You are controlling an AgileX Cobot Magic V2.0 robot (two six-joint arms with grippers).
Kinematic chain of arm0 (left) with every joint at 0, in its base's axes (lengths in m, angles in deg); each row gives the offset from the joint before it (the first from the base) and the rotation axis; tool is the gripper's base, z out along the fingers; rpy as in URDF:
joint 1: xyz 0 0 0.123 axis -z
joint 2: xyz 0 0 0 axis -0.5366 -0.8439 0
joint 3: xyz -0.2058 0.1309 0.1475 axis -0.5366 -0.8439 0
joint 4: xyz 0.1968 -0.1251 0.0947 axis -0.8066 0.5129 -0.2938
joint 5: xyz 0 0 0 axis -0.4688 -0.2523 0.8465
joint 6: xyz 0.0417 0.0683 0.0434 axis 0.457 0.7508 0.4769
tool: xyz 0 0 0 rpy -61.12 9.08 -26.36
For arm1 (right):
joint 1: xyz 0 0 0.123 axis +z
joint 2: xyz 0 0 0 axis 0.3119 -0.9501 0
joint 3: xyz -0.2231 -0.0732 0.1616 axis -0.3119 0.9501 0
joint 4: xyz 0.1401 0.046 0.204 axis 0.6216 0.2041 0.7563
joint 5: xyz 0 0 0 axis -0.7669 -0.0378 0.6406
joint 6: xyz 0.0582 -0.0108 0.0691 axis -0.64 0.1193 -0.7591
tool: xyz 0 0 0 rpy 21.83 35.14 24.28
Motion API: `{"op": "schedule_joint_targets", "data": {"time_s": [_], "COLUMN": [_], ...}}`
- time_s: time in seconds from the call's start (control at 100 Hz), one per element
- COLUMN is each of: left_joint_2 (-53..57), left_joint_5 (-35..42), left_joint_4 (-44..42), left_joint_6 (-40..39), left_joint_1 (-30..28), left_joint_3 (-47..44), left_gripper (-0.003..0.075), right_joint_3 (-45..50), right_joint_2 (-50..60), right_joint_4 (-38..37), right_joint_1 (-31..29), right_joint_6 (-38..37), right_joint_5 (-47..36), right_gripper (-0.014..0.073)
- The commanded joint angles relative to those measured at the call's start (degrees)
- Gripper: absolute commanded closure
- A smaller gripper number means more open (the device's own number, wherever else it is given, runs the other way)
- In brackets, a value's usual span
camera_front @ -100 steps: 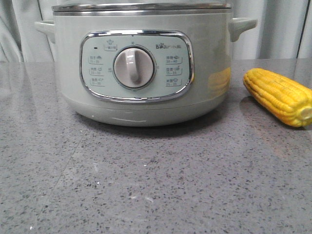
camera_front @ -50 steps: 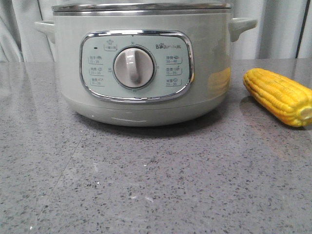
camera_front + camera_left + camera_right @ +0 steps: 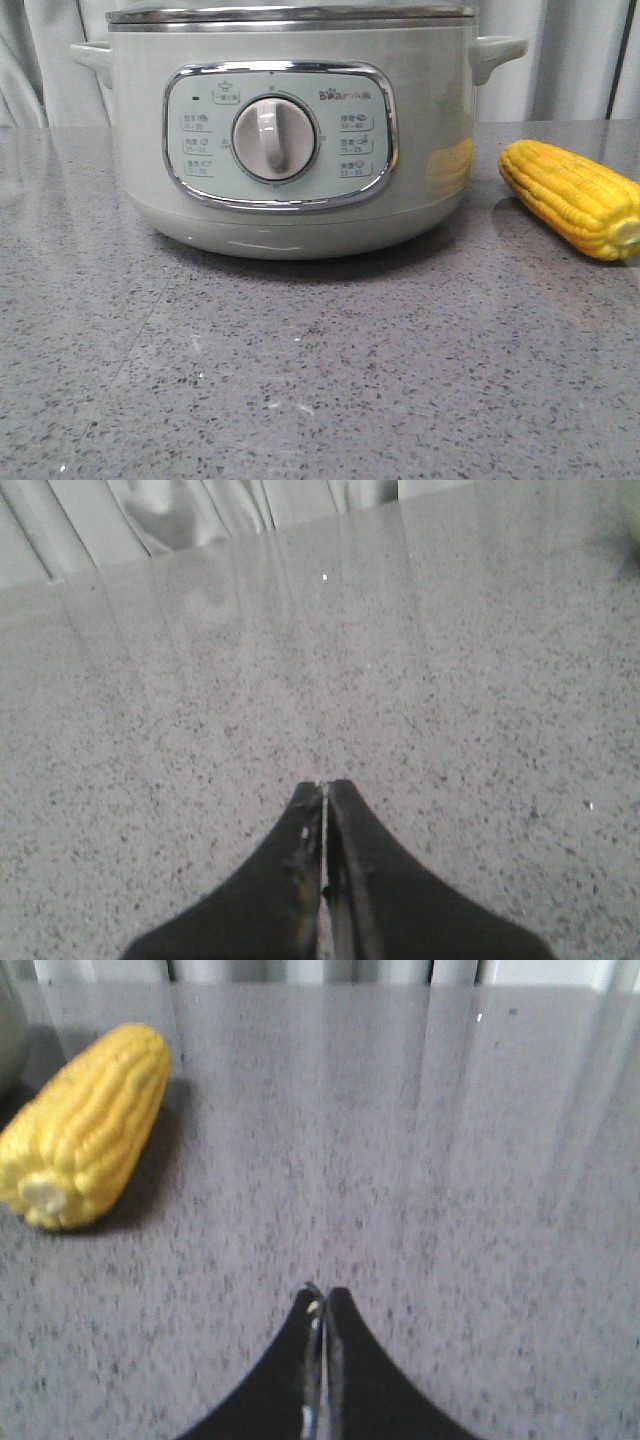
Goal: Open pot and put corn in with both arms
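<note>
The pale sage-green pot (image 3: pixel 290 140) stands at the middle back of the grey stone table, dial facing me, its lid's metal rim (image 3: pixel 290 14) closed on top. The yellow corn (image 3: pixel 572 197) lies on the table to the pot's right, stub end toward the front; it also shows in the right wrist view (image 3: pixel 85 1125). My left gripper (image 3: pixel 324 784) is shut and empty over bare table. My right gripper (image 3: pixel 322 1291) is shut and empty, the corn apart from it. Neither gripper shows in the front view.
Grey speckled tabletop (image 3: pixel 320 380) stretches in front of the pot. Pale curtains (image 3: pixel 570 60) hang behind the table's far edge. A sliver of the pot's side (image 3: pixel 8 1030) shows beside the corn in the right wrist view.
</note>
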Motion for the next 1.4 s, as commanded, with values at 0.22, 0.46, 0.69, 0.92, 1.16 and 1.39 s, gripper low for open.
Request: {"op": "schedule_joint_targets", "data": {"time_s": [0.22, 0.46, 0.69, 0.92, 1.16, 1.39], "left_joint_2": [1.68, 1.68, 1.58, -2.87, -8.40, -10.31], "left_joint_5": [15.91, 30.30, 25.54, 15.51, 16.26, 17.23], "left_joint_4": [-0.03, 8.18, 11.14, 7.48, 7.48, 7.48], "left_joint_6": [-0.17, -1.51, -1.76, -1.76, -1.76, -1.76], "left_joint_1": [-0.03, -0.03, -0.03, -0.03, -0.03, -0.03], "left_joint_3": [-1.35, -1.24, 3.55, 13.56, 17.69, 17.69], "left_gripper": [0.0741, 0.0741, 0.0741, 0.0741, 0.0741, 0.0678], "right_joint_3": [0.98, 0.98, -1.48, -9.77, -21.28, -25.01], "right_joint_2": [1.37, 1.26, 1.26, -1.16, -11.18, -17.21], "right_joint_4": [-0.01, 0.02, 0.02, 1.39, 4.65, 7.17], "right_joint_1": [-0.27, -0.27, -0.27, -0.27, -0.27, -0.27], "right_joint_6": [0.26, 0.26, 0.26, 0.26, 0.26, 0.26], "right_joint_5": [-17.17, -19.22, -18.49, -7.39, 10.44, 9.77], "right_gripper": [0.0662, 0.0661, 0.0659, 0.0658, 0.0657, 0.0657]}}
